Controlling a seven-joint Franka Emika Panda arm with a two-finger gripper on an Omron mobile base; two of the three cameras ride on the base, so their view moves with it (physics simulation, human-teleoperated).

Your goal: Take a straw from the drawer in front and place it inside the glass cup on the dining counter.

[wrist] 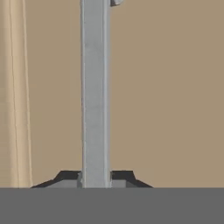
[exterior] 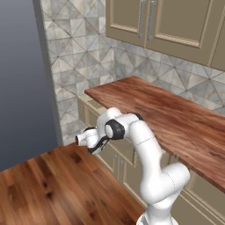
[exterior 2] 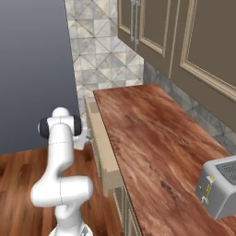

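We are seeing drawer (exterior 2: 107,152) standing partly out under desk (exterior 2: 152,152) front edge, its long axis along that edge. Hand (wrist: 94,181) closing on silver bar handle (wrist: 94,87).

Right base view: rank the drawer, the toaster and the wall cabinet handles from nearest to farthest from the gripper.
1. The drawer, pulled partly open just right of the gripper, under the counter's near edge.
2. The wall cabinet handles, up high at the top, above the counter's far end.
3. The toaster, at the lower right on the counter.
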